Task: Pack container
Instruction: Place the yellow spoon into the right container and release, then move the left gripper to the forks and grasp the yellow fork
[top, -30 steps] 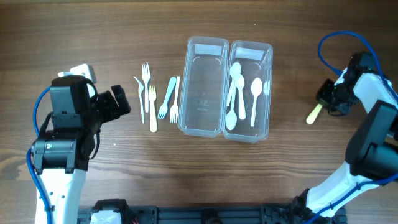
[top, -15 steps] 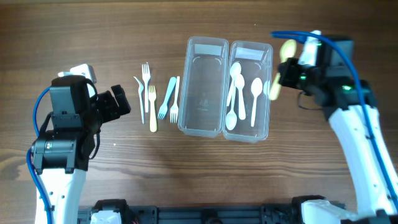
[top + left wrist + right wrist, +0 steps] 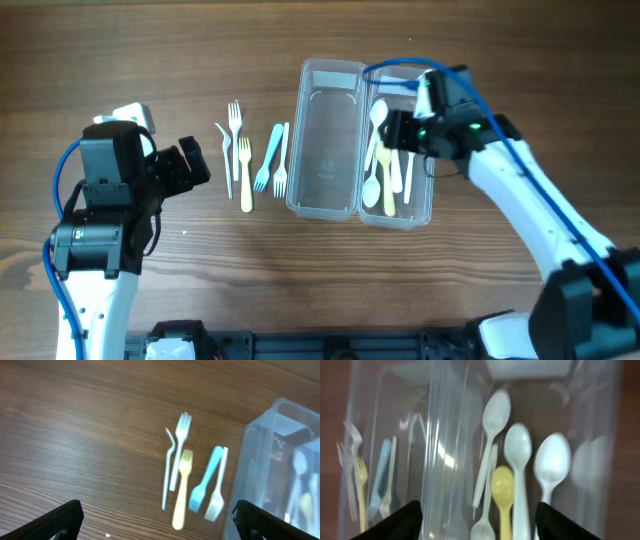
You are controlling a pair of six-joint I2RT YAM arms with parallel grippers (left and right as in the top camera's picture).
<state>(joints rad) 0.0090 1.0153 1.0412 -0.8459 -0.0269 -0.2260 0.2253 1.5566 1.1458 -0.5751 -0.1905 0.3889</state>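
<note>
Spoons are nearly done, and the step in hand looks like a drop-off. The right gripper (image 3: 480, 517) hangs over the right bin (image 3: 425, 208) with its jaws spread wide and nothing between them. The yellow spoon (image 3: 503, 491) lies flat in that bin among the white spoons (image 3: 517, 445), bowl toward twelve o'clock in the wrist view, apparently free of the fingers. In the overhead view it sits toward the six o'clock end of the bin.

The left bin (image 3: 325, 150), touching the right one at its nine o'clock side, holds nothing. The forks (image 3: 183, 485) lie on the table (image 3: 300, 290) at nine o'clock of the bins, close together but not overlapping. The left gripper (image 3: 196, 162) waits at nine o'clock of them, jaws fully apart and empty.

By my reading the forks are what remains, probably for the left bin. The next move calls for the right arm to lift clear without catching the bin wall. Then a gripper must single out one thin, flat fork from the cluster, which could drag its neighbours along.
</note>
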